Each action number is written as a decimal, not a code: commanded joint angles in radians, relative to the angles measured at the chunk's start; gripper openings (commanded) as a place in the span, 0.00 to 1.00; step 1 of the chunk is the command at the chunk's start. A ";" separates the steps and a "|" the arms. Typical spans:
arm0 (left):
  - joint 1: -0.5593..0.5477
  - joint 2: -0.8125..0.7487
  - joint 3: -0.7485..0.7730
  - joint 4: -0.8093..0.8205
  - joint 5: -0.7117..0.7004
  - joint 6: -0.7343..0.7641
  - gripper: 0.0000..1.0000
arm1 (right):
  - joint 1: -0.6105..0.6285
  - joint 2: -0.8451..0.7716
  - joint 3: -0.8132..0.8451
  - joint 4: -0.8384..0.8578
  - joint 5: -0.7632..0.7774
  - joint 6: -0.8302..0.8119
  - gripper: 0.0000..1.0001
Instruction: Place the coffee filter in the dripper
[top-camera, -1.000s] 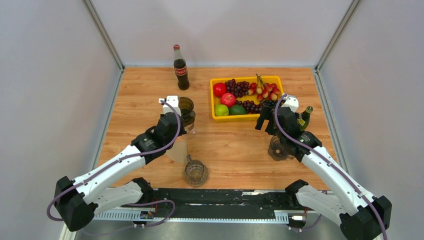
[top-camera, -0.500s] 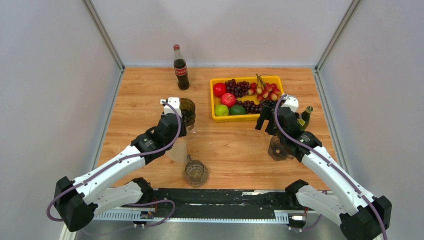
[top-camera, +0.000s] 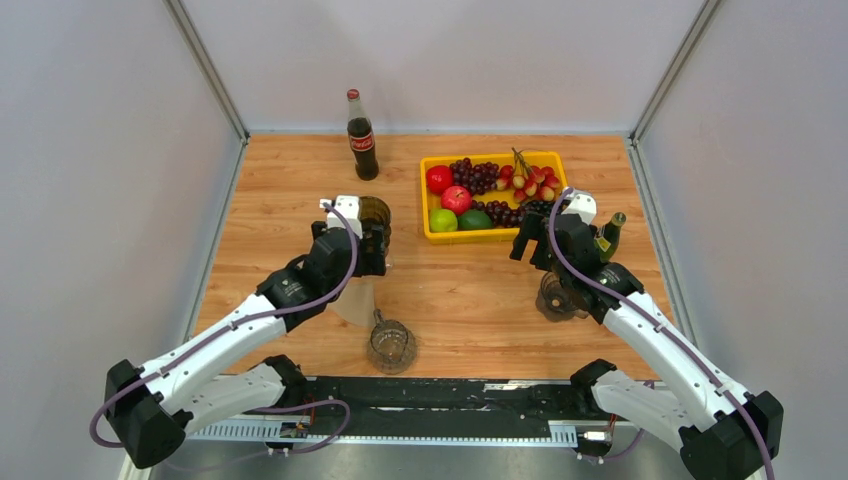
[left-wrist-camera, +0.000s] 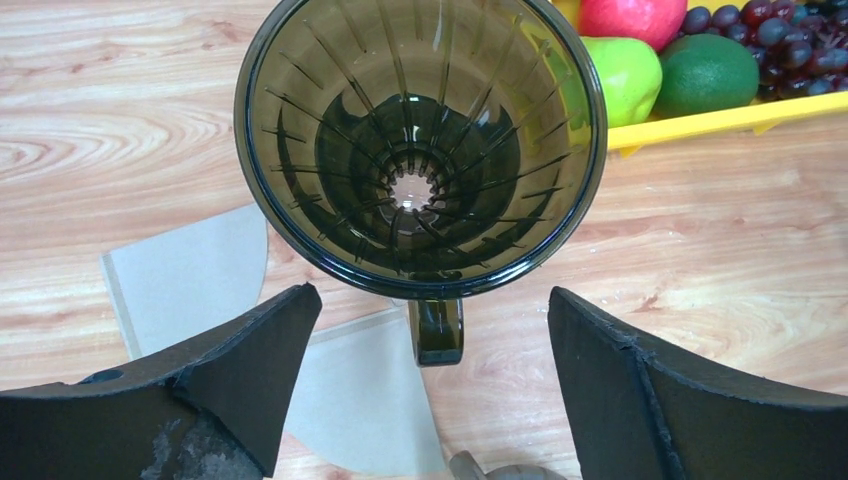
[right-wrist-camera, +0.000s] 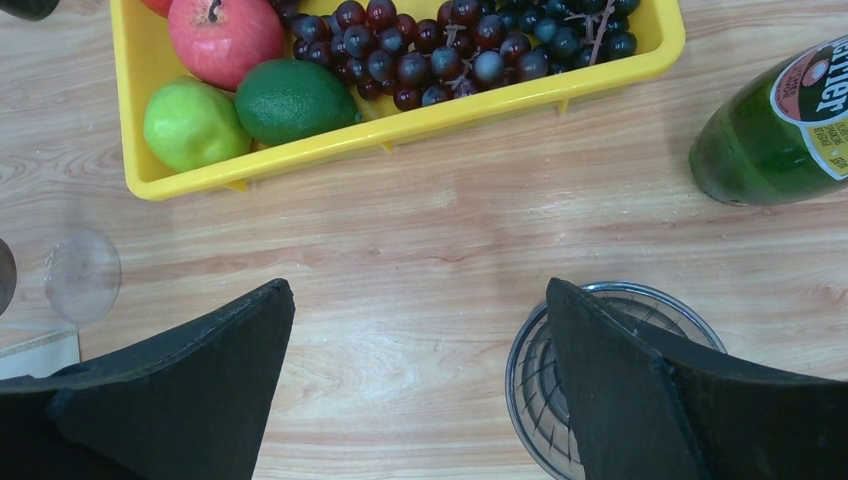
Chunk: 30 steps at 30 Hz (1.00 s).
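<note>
Nearest the arms a jug (top-camera: 390, 346) stood by the front edge of the table (top-camera: 470, 300). Just beyond it the filter (left-wrist-camera: 190, 278) lay flat on the wood by the dripper's foot, not in the dripper; whether it touched the base could not be told. The dripper (left-wrist-camera: 420, 150) stood upright and empty, with its handle toward the arm. At its near side hung the left gripper (left-wrist-camera: 430, 300), its jaws spread wide around the handle.

The placing looked not yet done, and the step in hand seemed to be letting go of the dripper's handle. Next would come dropping to the paper and pinching up an edge, likely awkward with so thin a sheet, then carrying it over the open mouth.

The right gripper (right-wrist-camera: 418, 290) was likewise wide open, but empty, above bare wood beside a glass (right-wrist-camera: 535, 400). Farther off sat a fruit tray (right-wrist-camera: 480, 108), a green bottle (right-wrist-camera: 770, 130) and, at the back, a cola bottle (top-camera: 361, 135). The table was pale wood, shut in by plain grey walls (top-camera: 440, 60).
</note>
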 joint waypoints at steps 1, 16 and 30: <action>0.001 -0.044 0.009 -0.003 0.026 0.014 0.98 | 0.002 0.003 -0.006 0.040 -0.010 -0.022 1.00; 0.002 -0.181 0.090 -0.147 -0.162 -0.117 1.00 | 0.001 -0.007 -0.009 0.042 -0.030 -0.030 1.00; 0.034 -0.187 0.136 -0.316 -0.331 -0.281 1.00 | 0.001 0.005 -0.007 0.045 -0.060 -0.045 1.00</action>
